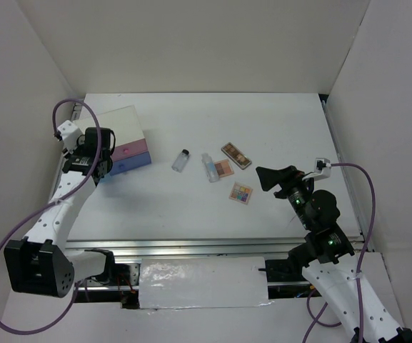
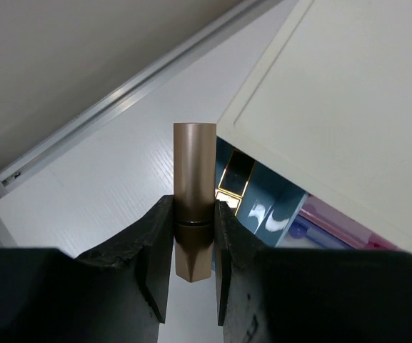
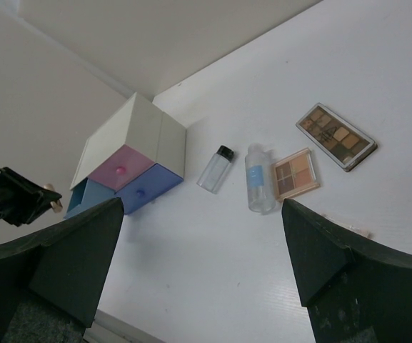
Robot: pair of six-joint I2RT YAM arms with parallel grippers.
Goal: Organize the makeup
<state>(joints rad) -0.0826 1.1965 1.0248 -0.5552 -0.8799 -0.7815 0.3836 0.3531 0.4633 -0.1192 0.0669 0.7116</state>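
My left gripper (image 2: 193, 214) is shut on a slim brown-gold stick (image 2: 194, 179) and holds it over an open blue drawer (image 2: 263, 207) at the left side of the white box (image 1: 123, 128). On the table lie a small clear dark-capped bottle (image 1: 181, 160), a clear tube (image 1: 210, 167), a pinkish-tan palette (image 1: 223, 169), a brown palette (image 1: 235, 155) and a multicoloured palette (image 1: 240, 193). My right gripper (image 1: 273, 177) is open and empty, raised to the right of the palettes. The right wrist view shows the bottle (image 3: 215, 169), the tube (image 3: 259, 179) and two palettes.
The box has a pink drawer (image 3: 118, 169) and a blue drawer (image 3: 148, 189) shut on its front. White walls stand at the left, back and right. A metal rail (image 1: 191, 246) runs along the table's near edge.
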